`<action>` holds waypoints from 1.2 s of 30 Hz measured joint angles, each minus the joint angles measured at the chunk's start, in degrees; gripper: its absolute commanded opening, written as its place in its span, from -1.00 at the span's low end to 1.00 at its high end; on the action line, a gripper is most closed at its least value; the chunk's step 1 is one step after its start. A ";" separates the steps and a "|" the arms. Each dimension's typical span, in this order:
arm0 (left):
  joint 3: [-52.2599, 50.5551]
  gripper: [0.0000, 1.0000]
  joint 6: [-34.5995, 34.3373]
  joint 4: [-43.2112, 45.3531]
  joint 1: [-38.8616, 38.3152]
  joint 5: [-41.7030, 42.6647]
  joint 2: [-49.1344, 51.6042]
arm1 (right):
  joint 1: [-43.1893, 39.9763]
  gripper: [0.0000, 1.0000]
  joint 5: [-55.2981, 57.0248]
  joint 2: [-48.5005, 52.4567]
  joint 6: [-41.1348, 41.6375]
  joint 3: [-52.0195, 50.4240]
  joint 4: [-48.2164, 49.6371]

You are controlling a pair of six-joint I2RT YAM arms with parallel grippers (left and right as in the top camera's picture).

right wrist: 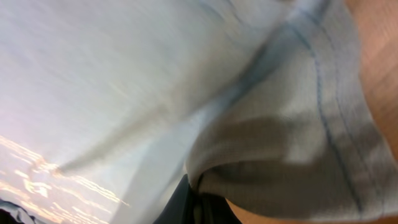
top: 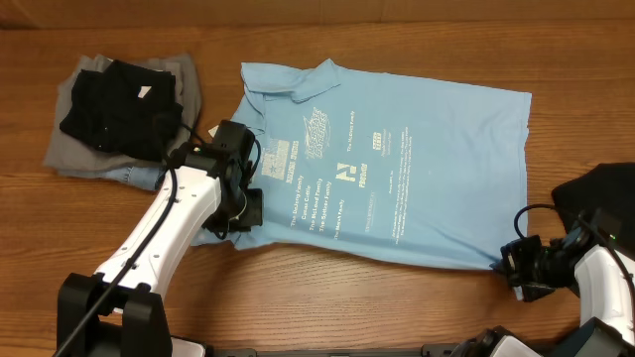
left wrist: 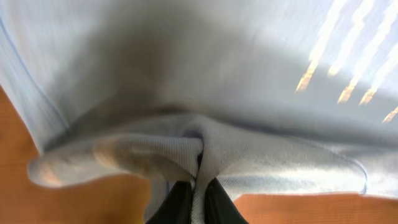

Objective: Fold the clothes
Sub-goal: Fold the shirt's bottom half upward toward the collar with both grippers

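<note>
Overhead, wooden table (top: 347, 302), left pincer (left wrist: 198, 186) and right pincer (right wrist: 196, 200) pinching blue shirt (top: 417, 169)

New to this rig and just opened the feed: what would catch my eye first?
A sky-blue shirt lies spread, lettering up, across the middle of the wooden table. The left arm and right arm each have their jaws shut on its near edge, at the left side and the right corner. A stack of black, grey and denim clothes sits at the far left.

shirt (top: 417, 169) 1 | stacked pieces (top: 109, 114) 3 (perhaps more) | hands (top: 241, 216) (top: 510, 262) 2
</note>
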 measured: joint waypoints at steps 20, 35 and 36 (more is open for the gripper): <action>1.16 -0.74 6.19 15.65 0.00 -10.29 0.02 | 12.37 -0.89 -1.51 2.36 5.66 0.22 26.88; 1.22 0.25 8.70 14.60 0.00 -16.04 0.07 | 8.11 0.25 -4.68 5.27 0.96 4.55 25.29; 1.22 0.16 8.72 13.55 0.00 -16.02 0.07 | 7.52 0.25 -4.68 5.27 0.90 5.18 24.17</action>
